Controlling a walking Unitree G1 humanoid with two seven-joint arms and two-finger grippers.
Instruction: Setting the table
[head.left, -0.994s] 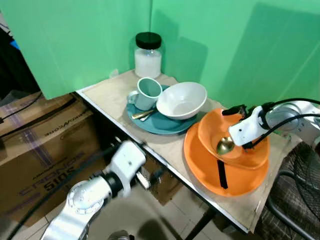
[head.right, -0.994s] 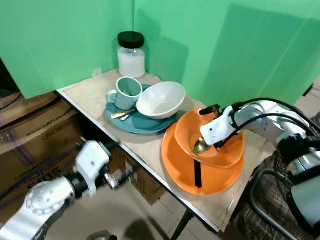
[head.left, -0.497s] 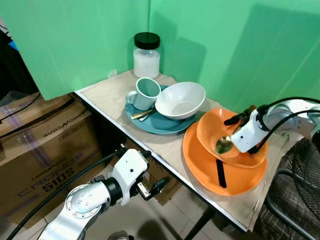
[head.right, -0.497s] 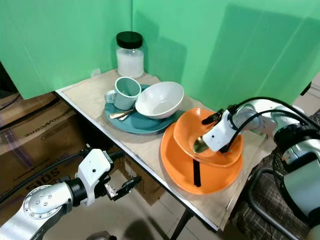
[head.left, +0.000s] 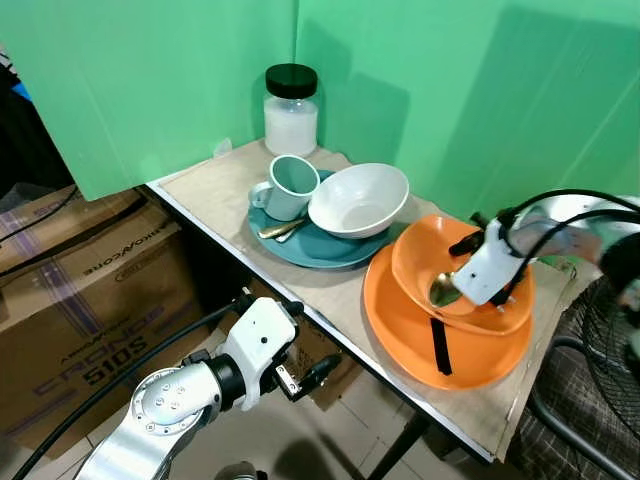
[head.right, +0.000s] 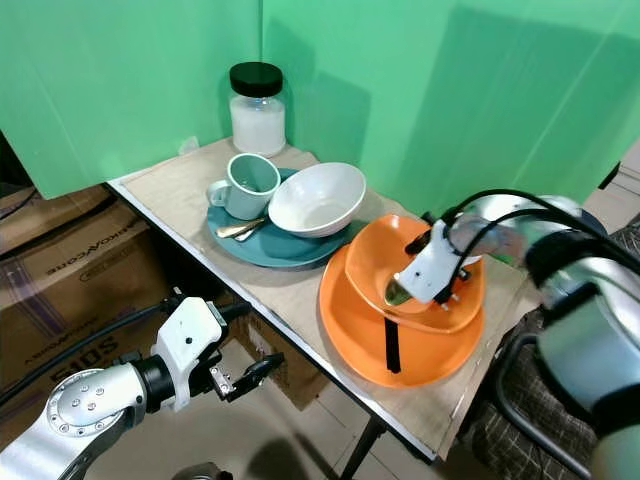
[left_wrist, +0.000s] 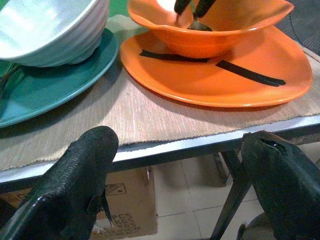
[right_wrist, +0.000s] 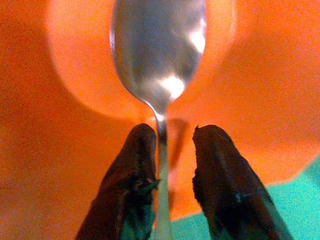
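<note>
Nearest the camera, the left gripper (head.left: 312, 372) hangs just off the table edge, its two black fingers spread wide with nothing between them, pointing toward the metal rim of the beige-matted table (head.left: 330, 300). Behind it on the floor sits a brown cardboard box (head.left: 80, 300).

On the table's near right lies a large flat orange plate (head.left: 400, 335) with two black strips on it, and an orange bowl (head.left: 420, 265) rests on that plate. The right gripper (right_wrist: 165, 170) reaches down into the bowl; its fingers are slightly parted, the handle of a shiny metal spoon (right_wrist: 157, 55) running between them against one finger, the spoon's bowl lying on the orange bottom. They are not pinching it.

Further left, a teal plate (head.left: 330, 250) carries a white ceramic bowl (head.left: 358, 200), a pale green mug (head.left: 292, 186) and a gold spoon (head.left: 283, 230). Beyond, a black-lidded glass jar (head.left: 291, 110) of white contents stands by the green backdrop (head.left: 450, 90).
</note>
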